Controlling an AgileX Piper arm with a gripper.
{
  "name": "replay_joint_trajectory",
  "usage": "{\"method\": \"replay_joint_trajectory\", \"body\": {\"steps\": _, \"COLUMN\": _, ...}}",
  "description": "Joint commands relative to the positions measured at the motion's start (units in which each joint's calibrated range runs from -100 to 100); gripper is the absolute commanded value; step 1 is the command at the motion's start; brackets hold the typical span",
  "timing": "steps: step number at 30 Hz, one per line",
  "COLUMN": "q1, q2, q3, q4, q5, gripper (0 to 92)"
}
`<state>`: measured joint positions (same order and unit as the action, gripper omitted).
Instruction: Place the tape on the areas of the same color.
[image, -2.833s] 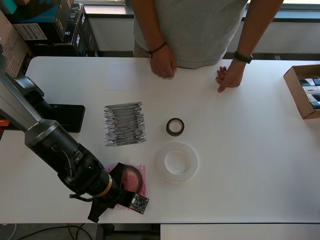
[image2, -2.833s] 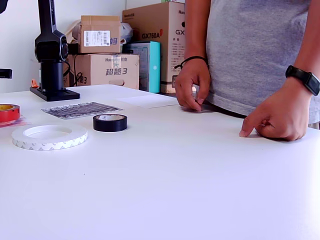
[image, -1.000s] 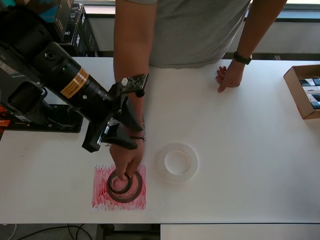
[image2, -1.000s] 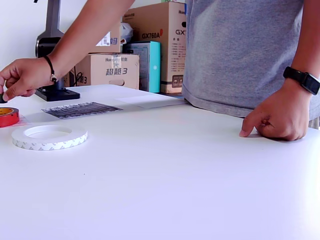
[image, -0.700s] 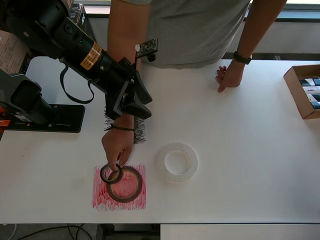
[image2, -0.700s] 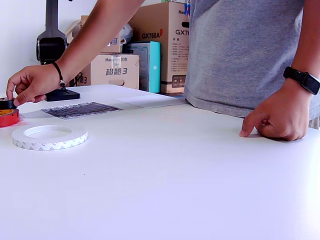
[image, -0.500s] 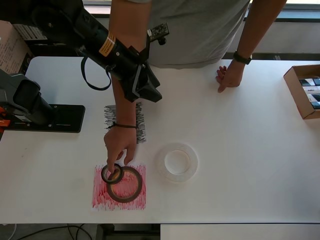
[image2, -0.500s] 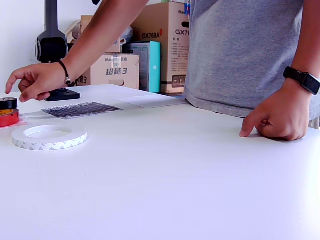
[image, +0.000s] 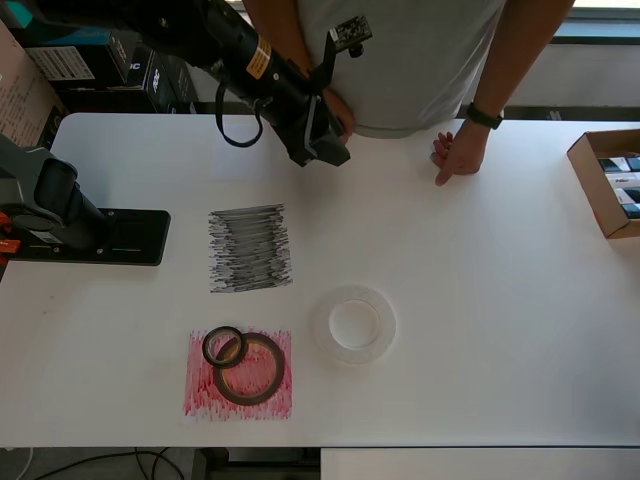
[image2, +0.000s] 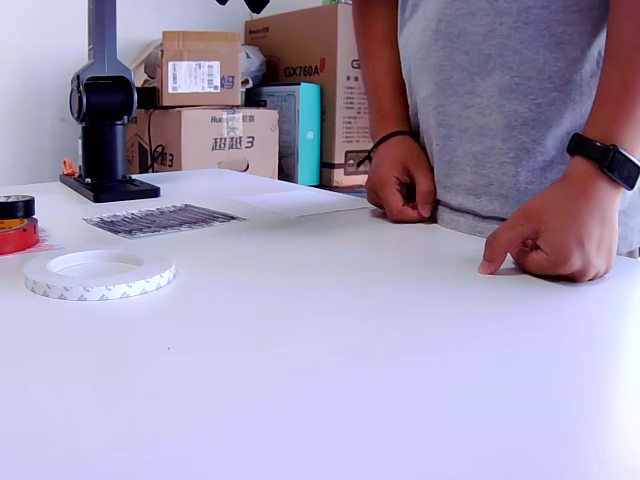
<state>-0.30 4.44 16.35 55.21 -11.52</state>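
The dark-red tape roll (image: 262, 382) lies on the red-scribbled sheet (image: 205, 400) near the table's front edge. The small black roll (image: 224, 346) rests partly on top of it (image2: 14, 207). The large translucent white roll (image: 354, 324) lies on bare table to the right of them in the overhead view. The black-scribbled sheet (image: 249, 248) and the plain white sheet (image2: 296, 203) carry nothing. My gripper (image: 324, 152) hangs high over the far side of the table, next to the person's hand, far from every roll. It holds nothing that I can see, and its jaws read only as a dark mass.
A person stands at the far edge with both hands (image: 456, 156) resting on the table. The arm's base (image: 90, 228) sits at the overhead view's left. An open cardboard box (image: 608, 182) stands at the right edge. Boxes (image2: 212, 140) are stacked behind the table.
The person's hand set the black roll onto the red roll and drew back to the far edge. My arm swung up from the red sheet to the far side.
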Motion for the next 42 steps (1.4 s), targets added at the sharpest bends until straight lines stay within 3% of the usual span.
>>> {"method": "replay_joint_trajectory", "body": {"steps": 1, "q1": -2.5, "q2": 1.0, "q3": 0.4, "q4": 0.1, "q5": -0.3, "gripper": 51.2}}
{"method": "replay_joint_trajectory", "body": {"steps": 24, "q1": -16.5, "q2": 1.6, "q3": 1.4, "q4": 0.8, "q5": 1.7, "gripper": 51.2}}
{"method": "replay_joint_trajectory", "body": {"steps": 42, "q1": -20.3, "q2": 16.9, "q3": -4.8, "q4": 0.9, "q5": 6.0, "gripper": 51.2}}
